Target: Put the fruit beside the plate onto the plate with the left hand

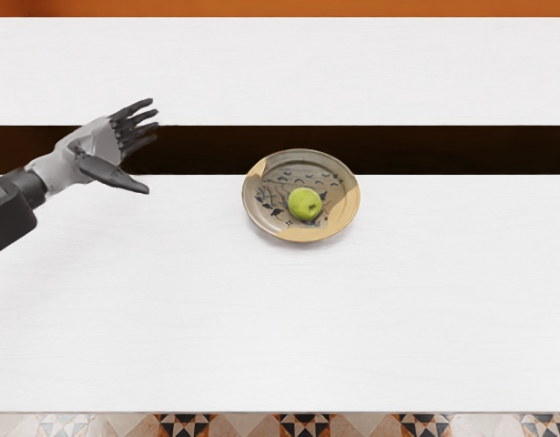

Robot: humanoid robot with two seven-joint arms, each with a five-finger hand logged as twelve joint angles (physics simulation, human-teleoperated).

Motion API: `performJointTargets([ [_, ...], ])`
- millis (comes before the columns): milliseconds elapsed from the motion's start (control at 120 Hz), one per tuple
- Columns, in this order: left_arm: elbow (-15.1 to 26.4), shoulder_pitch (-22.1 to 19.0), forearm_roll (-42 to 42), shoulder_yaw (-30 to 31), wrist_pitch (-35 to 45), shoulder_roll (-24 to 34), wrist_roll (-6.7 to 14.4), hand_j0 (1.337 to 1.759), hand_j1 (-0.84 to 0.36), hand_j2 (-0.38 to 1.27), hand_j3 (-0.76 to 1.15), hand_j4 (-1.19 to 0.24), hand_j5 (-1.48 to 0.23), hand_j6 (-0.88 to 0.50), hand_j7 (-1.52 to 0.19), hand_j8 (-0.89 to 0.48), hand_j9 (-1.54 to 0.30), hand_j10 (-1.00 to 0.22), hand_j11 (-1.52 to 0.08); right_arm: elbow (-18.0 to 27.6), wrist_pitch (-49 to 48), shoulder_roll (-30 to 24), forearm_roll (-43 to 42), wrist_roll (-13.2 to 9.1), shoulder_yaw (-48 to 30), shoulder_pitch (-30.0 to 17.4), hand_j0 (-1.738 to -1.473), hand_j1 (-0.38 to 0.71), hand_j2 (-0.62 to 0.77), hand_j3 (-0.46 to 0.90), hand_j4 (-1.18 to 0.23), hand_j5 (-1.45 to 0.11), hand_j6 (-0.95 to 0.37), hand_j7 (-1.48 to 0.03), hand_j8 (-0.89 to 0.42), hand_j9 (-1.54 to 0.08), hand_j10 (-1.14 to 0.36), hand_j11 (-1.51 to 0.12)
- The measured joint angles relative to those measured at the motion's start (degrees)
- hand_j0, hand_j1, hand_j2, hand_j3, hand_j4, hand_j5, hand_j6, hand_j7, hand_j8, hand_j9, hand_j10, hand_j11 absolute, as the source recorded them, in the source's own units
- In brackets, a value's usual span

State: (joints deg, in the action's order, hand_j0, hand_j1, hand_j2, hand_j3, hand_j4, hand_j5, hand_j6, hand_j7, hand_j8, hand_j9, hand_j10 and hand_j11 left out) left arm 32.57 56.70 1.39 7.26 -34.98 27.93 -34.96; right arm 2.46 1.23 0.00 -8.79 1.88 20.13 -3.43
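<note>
A green apple [305, 203] lies on the round patterned plate [261, 187], a little right of the plate's middle. The plate sits near the far edge of the white table. My left hand [127, 146] hovers well to the left of the plate, fingers spread and thumb stretched out, holding nothing. Its grey forearm comes in from the left edge. The right arm does not show.
The white table [280, 309] spans the whole view, with a dark gap [425, 150] behind it and a second white surface [280, 68] beyond. Patterned floor tiles [298, 425] show along the bottom edge.
</note>
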Motion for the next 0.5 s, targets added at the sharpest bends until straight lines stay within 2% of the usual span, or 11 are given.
performJointTargets([
  [117,-0.09,-1.39,0.03,-2.06,0.0,1.07,-0.03,1.658,0.34,0.0,0.0,-0.01,-0.01,-0.01,-0.01,-0.01,-0.01,-0.01,-0.01,0.0,0.0,0.0,0.0,-0.01,0.0,0.0,-1.658,-0.35,0.0,0.0,0.0,0.0,0.0,0.0,0.0,0.0,0.0,0.0],
  [258,-0.5,-4.9,0.07,-3.41,0.0,2.59,-0.03,1.658,0.34,0.0,0.0,-0.01,-0.01,-0.01,-0.01,-0.01,-0.01,-0.01,-0.01,0.0,0.0,0.0,0.0,-0.01,0.0,0.0,-1.658,-0.35,0.0,0.0,0.0,0.0,0.0,0.0,0.0,0.0,0.0,0.0],
  [500,-0.99,-5.02,0.11,-3.84,0.0,2.6,-0.04,1.658,0.34,0.0,0.0,-0.01,-0.01,-0.01,-0.01,-0.01,-0.01,-0.01,-0.01,0.0,0.0,0.0,0.0,-0.02,0.0,0.0,-1.658,-0.35,0.0,0.0,0.0,0.0,0.0,0.0,0.0,0.0,0.0,0.0],
])
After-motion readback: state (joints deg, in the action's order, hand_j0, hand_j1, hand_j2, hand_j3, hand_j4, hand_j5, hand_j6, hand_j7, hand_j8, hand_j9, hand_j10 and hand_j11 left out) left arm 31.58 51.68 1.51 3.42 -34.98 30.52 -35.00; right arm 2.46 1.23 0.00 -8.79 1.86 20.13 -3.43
